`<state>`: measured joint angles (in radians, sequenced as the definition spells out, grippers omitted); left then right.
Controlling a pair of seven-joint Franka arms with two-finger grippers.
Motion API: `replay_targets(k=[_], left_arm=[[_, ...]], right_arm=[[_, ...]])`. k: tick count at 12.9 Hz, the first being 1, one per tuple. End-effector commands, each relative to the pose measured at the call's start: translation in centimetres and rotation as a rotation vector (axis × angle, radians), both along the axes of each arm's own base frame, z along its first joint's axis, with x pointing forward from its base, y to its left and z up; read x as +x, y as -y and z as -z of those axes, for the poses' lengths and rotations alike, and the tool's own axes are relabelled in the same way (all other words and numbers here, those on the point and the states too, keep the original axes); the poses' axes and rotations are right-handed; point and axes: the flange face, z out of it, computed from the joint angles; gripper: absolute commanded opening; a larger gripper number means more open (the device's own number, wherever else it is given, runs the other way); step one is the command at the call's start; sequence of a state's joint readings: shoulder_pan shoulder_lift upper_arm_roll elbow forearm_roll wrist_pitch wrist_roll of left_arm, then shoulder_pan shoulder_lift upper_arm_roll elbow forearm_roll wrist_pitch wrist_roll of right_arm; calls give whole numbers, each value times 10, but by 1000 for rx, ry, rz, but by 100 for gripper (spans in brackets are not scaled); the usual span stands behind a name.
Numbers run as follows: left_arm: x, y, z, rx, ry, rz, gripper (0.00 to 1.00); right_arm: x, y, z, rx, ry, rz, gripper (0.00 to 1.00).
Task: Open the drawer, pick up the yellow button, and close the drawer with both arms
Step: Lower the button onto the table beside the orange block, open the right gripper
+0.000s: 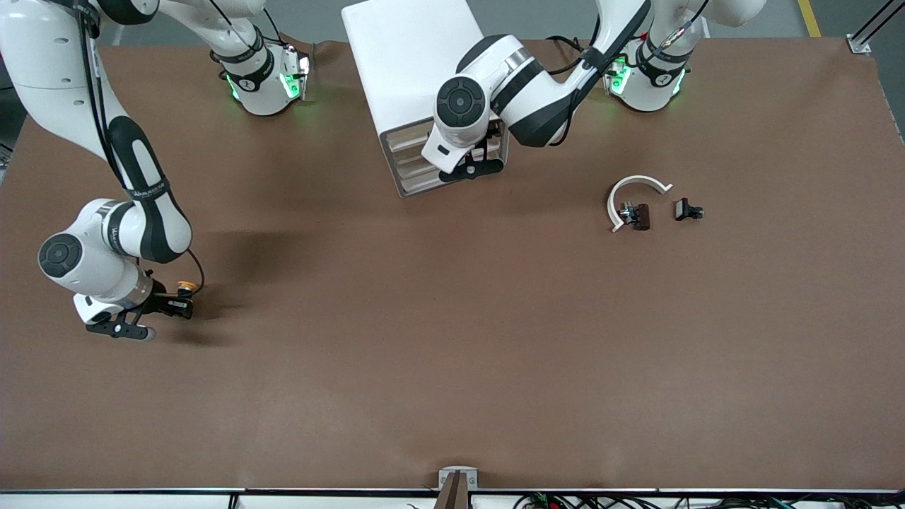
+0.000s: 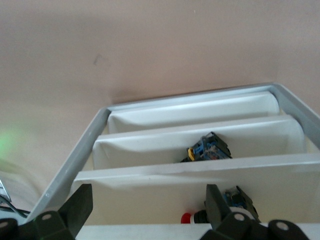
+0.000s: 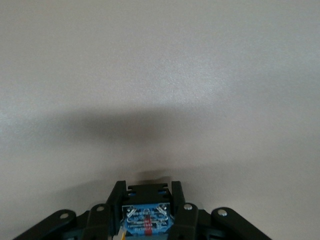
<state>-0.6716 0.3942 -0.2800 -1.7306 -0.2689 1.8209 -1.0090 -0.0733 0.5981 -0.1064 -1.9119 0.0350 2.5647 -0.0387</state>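
My right gripper [image 1: 177, 305] is low over the bare table near the right arm's end and is shut on the button [image 1: 185, 286]. The button's orange-yellow cap shows in the front view, and its black and blue body [image 3: 148, 216] sits between the fingers [image 3: 116, 200] in the right wrist view. My left gripper [image 1: 475, 168] is in front of the white drawer cabinet [image 1: 410, 63]. It is open and empty, with its fingers [image 2: 80, 206] spread before the upper drawers. Other button parts lie in the drawers: a yellow and blue one [image 2: 207, 148] and a red-capped one [image 2: 186, 218].
A white curved piece [image 1: 635, 185] lies toward the left arm's end of the table. A small dark part [image 1: 640, 215] lies inside the curve and a black clip [image 1: 687, 210] lies beside it. The brown table [image 1: 452, 339] stretches toward the front camera.
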Motion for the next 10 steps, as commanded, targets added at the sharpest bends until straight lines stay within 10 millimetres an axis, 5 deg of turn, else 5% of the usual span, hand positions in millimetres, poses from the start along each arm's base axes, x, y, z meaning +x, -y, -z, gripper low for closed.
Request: replay_targets(k=[1, 3, 4, 5, 7, 10], left_arm=[[-15, 10, -1, -20, -52, -16, 100], [-21, 16, 3, -19, -59, -4, 100], [-20, 16, 4, -18, -61, -6, 100], [-17, 14, 4, -17, -59, -12, 100], [3, 5, -3, -26, -41, -38, 100], [76, -36, -26, -63, 19, -140, 100]], right_arm=[[9, 5, 6, 12, 9, -8, 0], [9, 4, 6, 12, 10, -6, 3], [9, 4, 7, 12, 9, -6, 89], [9, 4, 6, 12, 11, -5, 100], [13, 1, -3, 14, 6, -14, 100], [23, -6, -53, 34, -55, -26, 100]])
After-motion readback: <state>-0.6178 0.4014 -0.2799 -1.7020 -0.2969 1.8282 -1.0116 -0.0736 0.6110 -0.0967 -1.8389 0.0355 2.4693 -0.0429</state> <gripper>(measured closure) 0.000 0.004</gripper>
